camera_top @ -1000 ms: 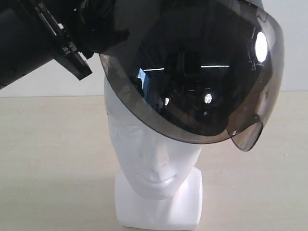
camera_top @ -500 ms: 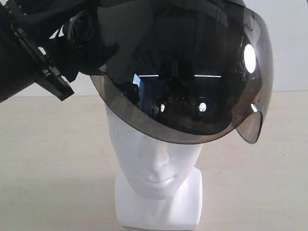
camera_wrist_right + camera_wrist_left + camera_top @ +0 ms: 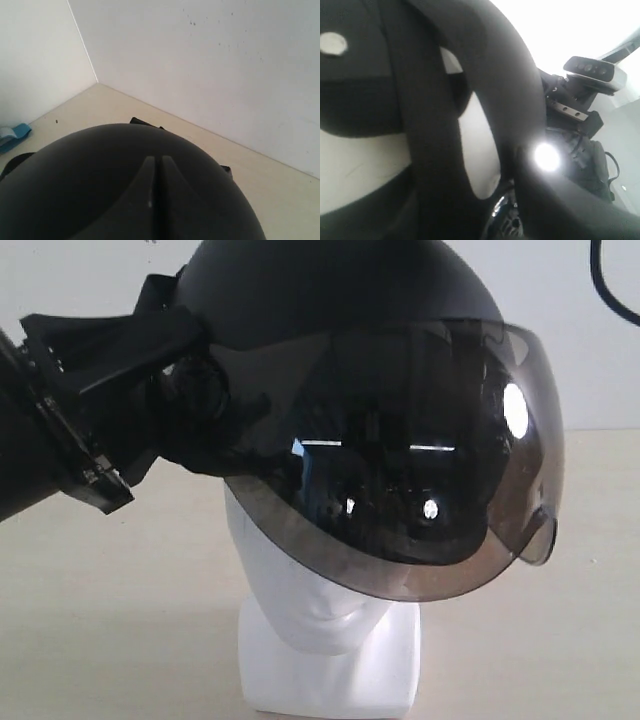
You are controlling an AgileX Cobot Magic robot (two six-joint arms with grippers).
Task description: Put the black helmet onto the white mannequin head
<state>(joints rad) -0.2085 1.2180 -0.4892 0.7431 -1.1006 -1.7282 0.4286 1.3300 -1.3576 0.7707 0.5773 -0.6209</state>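
One of the pair, your left gripper (image 3: 150, 430), was at the side of the black helmet (image 3: 340, 330) by its ear flap (image 3: 130, 340), yet black on black hid the fingers, so whether they clamped it I could not tell; your right gripper was out of sight. The helmet sat over the white mannequin head (image 3: 325, 620), visor (image 3: 400, 490) down past the nose. I judged the shell stiff and slick, so you'd best hold its padded rim, not the visor

The left arm (image 3: 25, 475) enters from the left, held high. The left gripper (image 3: 185, 405) points right, its jaws unreadable.
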